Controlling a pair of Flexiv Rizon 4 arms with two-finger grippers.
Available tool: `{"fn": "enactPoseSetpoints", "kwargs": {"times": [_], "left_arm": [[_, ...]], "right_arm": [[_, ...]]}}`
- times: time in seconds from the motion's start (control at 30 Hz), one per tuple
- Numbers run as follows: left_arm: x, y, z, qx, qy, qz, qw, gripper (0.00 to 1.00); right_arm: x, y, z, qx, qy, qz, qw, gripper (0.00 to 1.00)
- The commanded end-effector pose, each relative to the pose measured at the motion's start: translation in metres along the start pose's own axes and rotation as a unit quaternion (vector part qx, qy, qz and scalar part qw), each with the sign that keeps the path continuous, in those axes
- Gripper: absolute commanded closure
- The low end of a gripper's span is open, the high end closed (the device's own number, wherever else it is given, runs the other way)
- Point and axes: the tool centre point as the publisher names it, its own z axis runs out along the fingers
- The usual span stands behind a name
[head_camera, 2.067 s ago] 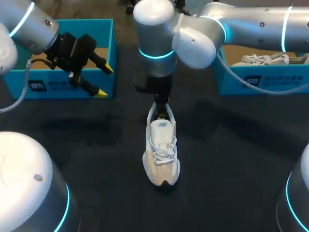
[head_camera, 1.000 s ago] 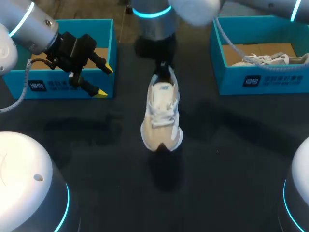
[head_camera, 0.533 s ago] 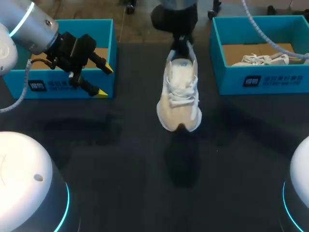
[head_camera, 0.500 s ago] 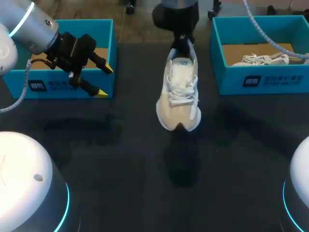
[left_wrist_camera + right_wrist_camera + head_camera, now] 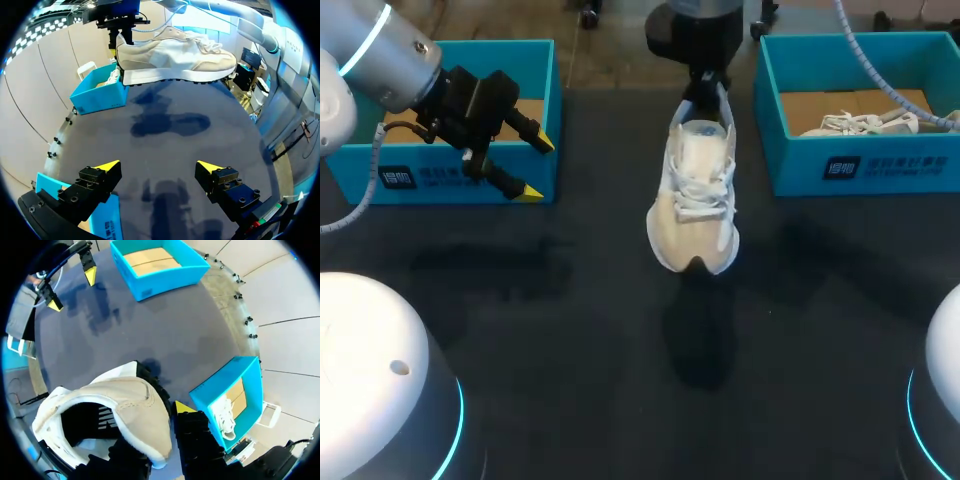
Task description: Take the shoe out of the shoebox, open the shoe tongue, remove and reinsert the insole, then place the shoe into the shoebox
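Right claw [image 5: 706, 100] is clamping the white sneaker [image 5: 693, 195] by its heel collar, lifting it clear of the bench [image 5: 570, 330] between the two shoeboxes. The long axis is running from the claw toward the near edge, toe nearest. Left claw [image 5: 537, 167] is hanging spread and empty beside the left shoebox [image 5: 460, 180].

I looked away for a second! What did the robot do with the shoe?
The right gripper, holding the shoe by its heel, lifted it off the table and carried it farther away, slightly rightward. The left gripper stayed open by the left box; the other shoe stayed in the right box.
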Motion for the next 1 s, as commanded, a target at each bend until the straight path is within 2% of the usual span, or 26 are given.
{"fn": "enactPoseSetpoints", "kwargs": {"times": [0.03,0.17,0.23,0.27,0.3,0.37,0.53,0.77,0.87,0.9,1.0], "left_arm": [[0.000,0.000,-0.001,-0.001,0.001,0.000,1.000,0.00],[0.000,0.000,-0.001,-0.001,0.001,0.000,1.000,0.00],[0.000,0.000,-0.001,-0.001,0.001,0.000,1.000,0.00],[0.000,0.000,-0.001,-0.001,0.001,0.000,1.000,0.00],[0.000,0.000,-0.001,-0.001,0.001,0.000,1.000,0.00],[0.000,0.000,-0.001,-0.001,0.001,0.000,1.000,0.00],[0.000,0.000,-0.001,-0.001,0.001,0.000,1.000,0.00],[0.000,0.000,-0.001,-0.001,0.001,0.000,1.000,0.00],[0.000,0.000,-0.001,-0.001,0.001,0.000,1.000,0.00],[0.000,0.000,-0.001,-0.001,0.001,0.000,1.000,0.00],[0.000,0.000,-0.001,-0.001,0.001,0.000,1.000,0.00]], "right_arm": [[0.000,-0.001,-0.001,-0.002,0.000,0.000,1.000,1.00],[-0.031,-0.023,-0.001,-0.029,-0.018,-0.010,0.999,1.00],[-0.050,-0.034,0.001,-0.022,-0.020,-0.036,0.999,1.00],[-0.050,-0.034,0.001,-0.022,-0.020,-0.036,0.999,1.00],[-0.071,-0.044,0.003,-0.023,-0.022,-0.057,0.998,1.00],[-0.090,-0.054,0.006,-0.030,-0.024,-0.073,0.997,1.00],[-0.135,-0.073,0.017,-0.027,-0.016,-0.101,0.994,1.00],[-0.192,-0.107,0.019,-0.034,-0.018,-0.120,0.992,1.00],[-0.213,-0.121,0.016,-0.031,-0.031,-0.123,0.991,1.00],[-0.219,-0.125,0.015,-0.041,-0.031,-0.123,0.991,1.00],[-0.229,-0.132,0.011,-0.031,-0.029,-0.131,0.990,1.00]]}}
